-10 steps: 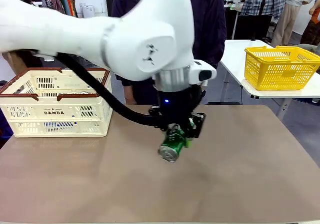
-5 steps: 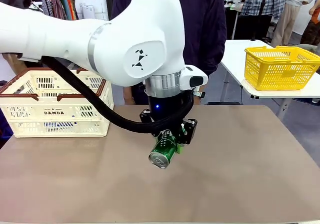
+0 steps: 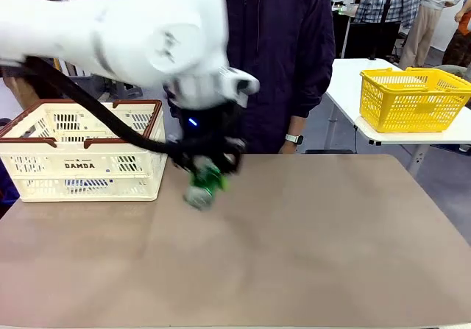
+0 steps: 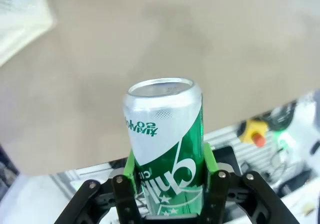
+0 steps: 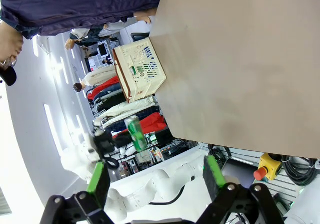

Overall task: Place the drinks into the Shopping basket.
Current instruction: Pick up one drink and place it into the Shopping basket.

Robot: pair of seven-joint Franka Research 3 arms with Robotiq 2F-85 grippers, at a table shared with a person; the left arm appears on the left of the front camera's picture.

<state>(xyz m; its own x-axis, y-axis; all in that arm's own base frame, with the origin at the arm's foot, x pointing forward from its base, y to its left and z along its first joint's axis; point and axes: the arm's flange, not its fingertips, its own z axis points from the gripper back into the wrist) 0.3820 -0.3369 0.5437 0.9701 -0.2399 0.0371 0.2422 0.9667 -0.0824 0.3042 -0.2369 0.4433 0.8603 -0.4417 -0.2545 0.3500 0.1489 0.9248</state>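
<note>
A green drink can [image 3: 202,185] with white lettering hangs tilted well above the table, and my left gripper [image 3: 206,168] is shut on it. The left wrist view shows the same can [image 4: 165,134] pinched between the green pads [image 4: 131,166], its silver top pointing away. The cream Shopping basket [image 3: 81,152] with its brown rim stands at the table's far left, a short way left of the can. In the right wrist view my right gripper [image 5: 155,173] stands open and holds nothing, with the basket [image 5: 140,68] and the held can [image 5: 135,133] far off.
A person in a dark jacket [image 3: 280,57] stands at the far edge of the table, a watch on one wrist [image 3: 294,139]. On a separate white table at the back right sits a yellow mesh basket [image 3: 412,97]. The brown tabletop [image 3: 316,248] is bare.
My left arm has swung left across the table, carrying the green can from the middle to a spot close beside the Shopping basket. The grip on the can has held.
</note>
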